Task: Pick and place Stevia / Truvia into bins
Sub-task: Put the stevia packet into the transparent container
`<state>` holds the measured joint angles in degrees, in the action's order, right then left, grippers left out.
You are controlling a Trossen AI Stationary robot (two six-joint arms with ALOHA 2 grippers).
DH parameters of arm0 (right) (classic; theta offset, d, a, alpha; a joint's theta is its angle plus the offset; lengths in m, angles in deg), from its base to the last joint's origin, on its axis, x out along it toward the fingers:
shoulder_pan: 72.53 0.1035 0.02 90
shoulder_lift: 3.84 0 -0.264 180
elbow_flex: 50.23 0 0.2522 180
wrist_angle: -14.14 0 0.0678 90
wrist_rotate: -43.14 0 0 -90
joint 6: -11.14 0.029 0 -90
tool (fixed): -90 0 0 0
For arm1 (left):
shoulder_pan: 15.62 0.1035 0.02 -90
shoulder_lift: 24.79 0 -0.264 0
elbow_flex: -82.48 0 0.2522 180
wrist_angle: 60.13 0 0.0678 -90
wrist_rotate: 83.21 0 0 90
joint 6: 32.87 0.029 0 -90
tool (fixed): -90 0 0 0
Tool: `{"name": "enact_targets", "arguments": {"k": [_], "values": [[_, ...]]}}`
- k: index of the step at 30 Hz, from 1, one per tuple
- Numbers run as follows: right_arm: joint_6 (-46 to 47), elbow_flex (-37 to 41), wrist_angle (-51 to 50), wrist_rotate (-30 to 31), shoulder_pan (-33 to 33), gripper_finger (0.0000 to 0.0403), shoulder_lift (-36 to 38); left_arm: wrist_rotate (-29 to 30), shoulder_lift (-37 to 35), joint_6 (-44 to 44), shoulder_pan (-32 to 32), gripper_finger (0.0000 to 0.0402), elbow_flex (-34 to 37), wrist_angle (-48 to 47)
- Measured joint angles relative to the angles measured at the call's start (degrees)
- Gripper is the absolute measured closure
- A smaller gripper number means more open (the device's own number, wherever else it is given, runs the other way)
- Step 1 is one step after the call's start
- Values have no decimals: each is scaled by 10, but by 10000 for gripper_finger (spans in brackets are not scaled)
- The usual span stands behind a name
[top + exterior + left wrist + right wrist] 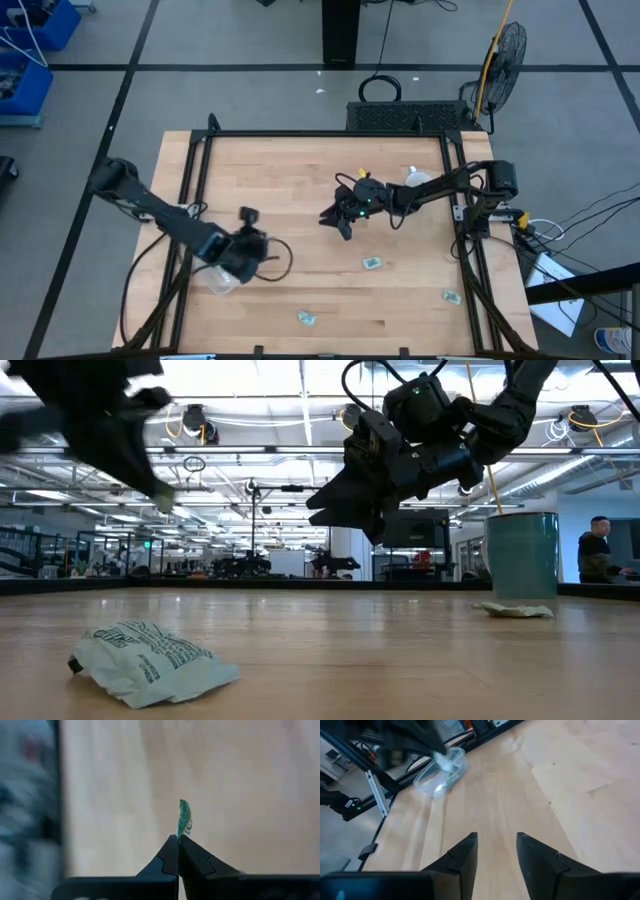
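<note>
My left gripper (178,837) is shut on a pale green and white sachet (184,817). It hangs over the table's near left part (245,255), close to the clear round tub (222,281). The right wrist view shows that tub (440,772) with the left arm over it. My right gripper (496,840) is open and empty, held above the table's middle (338,225). Three more sachets lie flat on the wood (372,263), (450,296), (306,318). A crumpled one (150,655) lies close to the low camera. My left gripper pinches the sachet between its two fingertips (172,851), by the sachet's lower edge (181,833). The sachet is seen edge-on and sticks out beyond the fingertips. It is lifted clear of the table.
A teal mug (521,555) stands near the table's far right (418,178), with another sachet (515,610) well in front of it. Black frame rails run along the table's left (185,190) and right (465,230) sides. Bare wood lies between the two grippers.
</note>
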<state>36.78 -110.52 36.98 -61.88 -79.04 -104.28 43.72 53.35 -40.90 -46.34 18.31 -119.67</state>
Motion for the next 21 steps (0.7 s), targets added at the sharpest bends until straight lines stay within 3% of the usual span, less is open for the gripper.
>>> {"name": "enact_targets", "arguments": {"k": [4, 8, 13, 17, 21], "values": [[-4, 0, -3, 0, -10, 276, 0, -151, -27, -340, -28, 394, -48, -142], [-7, 0, -12, 0, -14, 277, 0, -312, -38, -575, -58, 397, -39, -161], [-10, 0, -22, -1, -13, 277, 0, -384, -32, -691, -111, 395, 16, -173], [-10, 0, -18, 0, -13, 277, 0, -397, -31, -777, -127, 395, 59, -167], [-13, 0, -14, -1, -13, 272, 0, -406, -32, -817, -122, 365, 64, -163]]}}
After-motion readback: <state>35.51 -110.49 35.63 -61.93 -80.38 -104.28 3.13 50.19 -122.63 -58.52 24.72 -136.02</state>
